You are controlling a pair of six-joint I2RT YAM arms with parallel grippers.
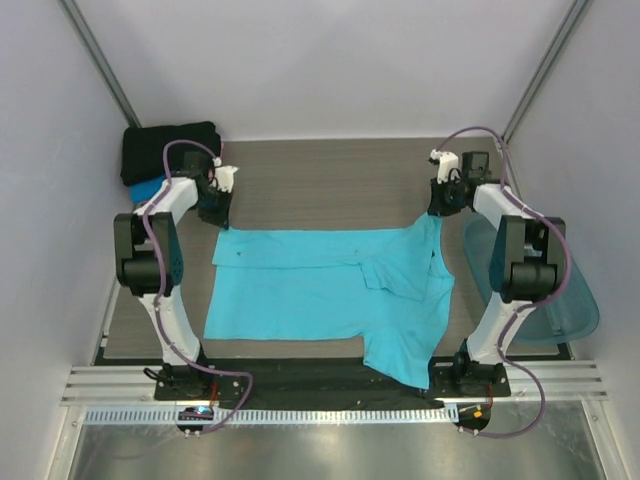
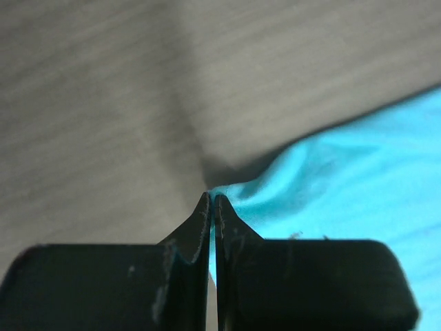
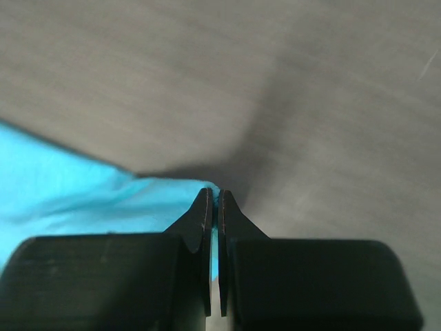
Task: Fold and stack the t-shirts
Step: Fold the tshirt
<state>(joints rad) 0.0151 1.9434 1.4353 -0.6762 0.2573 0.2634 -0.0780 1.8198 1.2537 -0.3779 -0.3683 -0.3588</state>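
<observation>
A turquoise t-shirt (image 1: 320,285) lies spread across the middle of the table, partly folded, one part hanging over the near edge. My left gripper (image 1: 217,213) is shut on its far left corner (image 2: 289,186). My right gripper (image 1: 437,205) is shut on its far right corner (image 3: 103,200), which is lifted a little. A folded black t-shirt (image 1: 168,150) lies on a folded blue one (image 1: 147,188) at the far left. The pink-red shirt is mostly out of view.
A translucent teal plastic tub (image 1: 565,300) lies at the right edge, beside my right arm. White walls enclose the table on three sides. A metal rail runs along the near edge.
</observation>
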